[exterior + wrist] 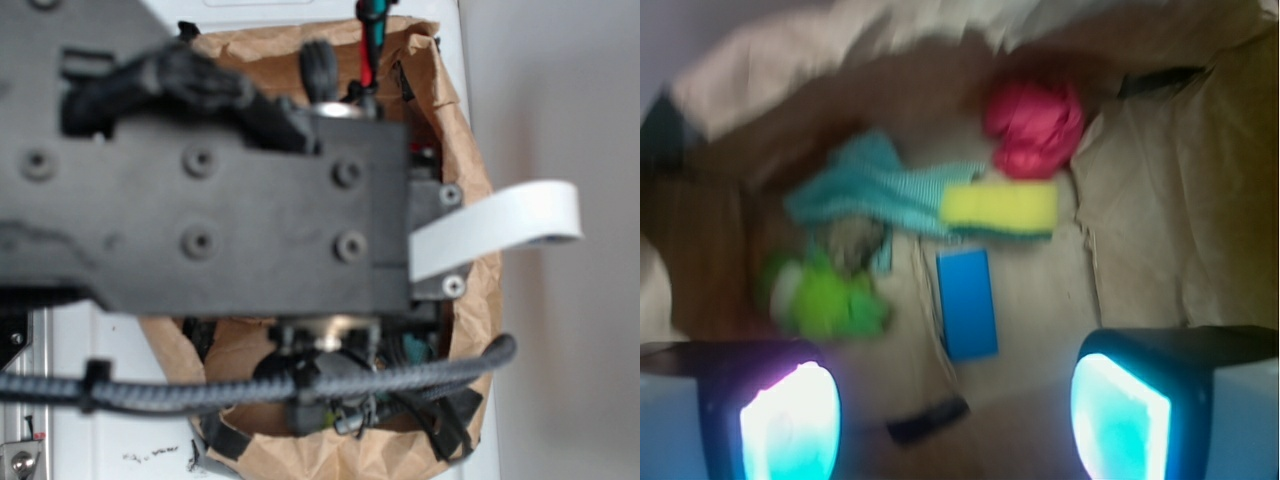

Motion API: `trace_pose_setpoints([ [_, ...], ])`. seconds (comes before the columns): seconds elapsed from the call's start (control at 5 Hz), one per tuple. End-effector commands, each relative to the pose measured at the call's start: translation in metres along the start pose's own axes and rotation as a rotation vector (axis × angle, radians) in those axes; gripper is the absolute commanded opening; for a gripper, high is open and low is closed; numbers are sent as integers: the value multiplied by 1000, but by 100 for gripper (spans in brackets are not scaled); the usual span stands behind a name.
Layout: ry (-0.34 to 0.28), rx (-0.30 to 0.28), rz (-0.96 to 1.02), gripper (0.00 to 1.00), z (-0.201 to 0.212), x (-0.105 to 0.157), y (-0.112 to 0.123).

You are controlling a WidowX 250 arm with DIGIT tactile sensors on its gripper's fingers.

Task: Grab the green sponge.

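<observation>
1. Wrist view looks down into a brown paper bag (1160, 200); the picture is blurred.
2. On the bag's floor the green sponge (1000, 208) lies flat, yellow foam up, a dark green edge along its near side.
3. Its left end touches a teal cloth (875, 190); a red crumpled thing (1035, 125) sits just beyond it, on the far side.
4. A blue block (968, 303) lies just near of the sponge, and a lime-green plush toy (825, 295) is to the left.
5. The gripper (955, 410) hangs above with its fingers (790, 420) spread wide, holding nothing (both pads glow pale).
6. Exterior view shows mostly the black arm (200, 200) over the bag.
</observation>
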State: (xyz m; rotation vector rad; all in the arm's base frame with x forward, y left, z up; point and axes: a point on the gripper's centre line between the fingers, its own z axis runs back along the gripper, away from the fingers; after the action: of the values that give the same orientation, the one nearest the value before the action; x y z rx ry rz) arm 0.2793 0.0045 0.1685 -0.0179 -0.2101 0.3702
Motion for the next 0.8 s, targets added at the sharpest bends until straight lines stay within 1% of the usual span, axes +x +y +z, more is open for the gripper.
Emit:
trace_pose_setpoints([
  [0.0,-94,-37,518,100,3,13,20],
  [0.2,-70,-23,684,100,0,11,25],
  [0.4,-42,-14,781,100,-10,13,27],
  [0.6,-51,18,778,100,-20,15,26],
])
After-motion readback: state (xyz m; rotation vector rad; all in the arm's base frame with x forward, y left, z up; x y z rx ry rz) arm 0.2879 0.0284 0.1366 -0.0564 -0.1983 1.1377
